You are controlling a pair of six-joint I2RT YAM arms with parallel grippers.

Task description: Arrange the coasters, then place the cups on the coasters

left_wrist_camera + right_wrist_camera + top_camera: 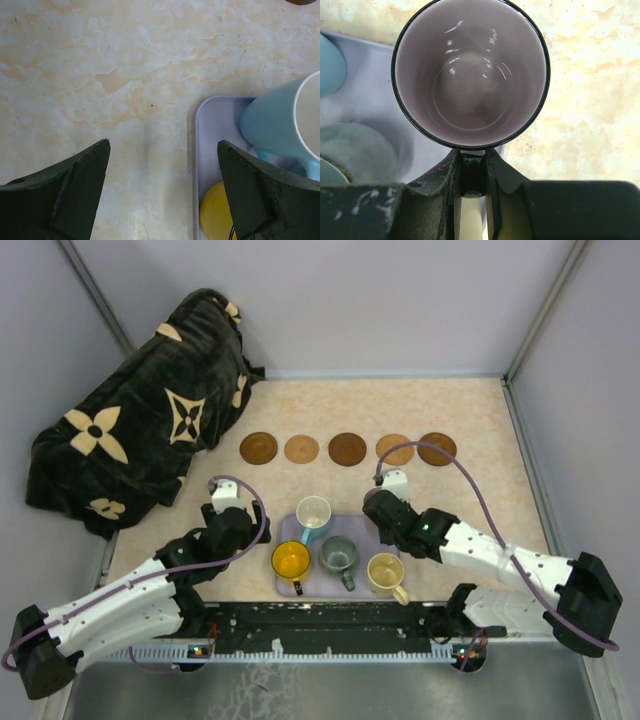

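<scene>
Purple cup (470, 85) handle between right gripper (471, 167) fingers (446, 176)

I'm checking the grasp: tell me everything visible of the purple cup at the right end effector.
The purple cup is a round, glossy, translucent purple-grey mug with a dark rim, empty and upright. The right end effector is shut on its handle. It stands over the edge of the lavender tray; whether it is lifted cannot be told.

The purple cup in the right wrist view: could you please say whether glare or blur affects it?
Right wrist view: small white glints inside the purple cup, rim sharp; the right end effector near the lens is slightly soft.
</scene>
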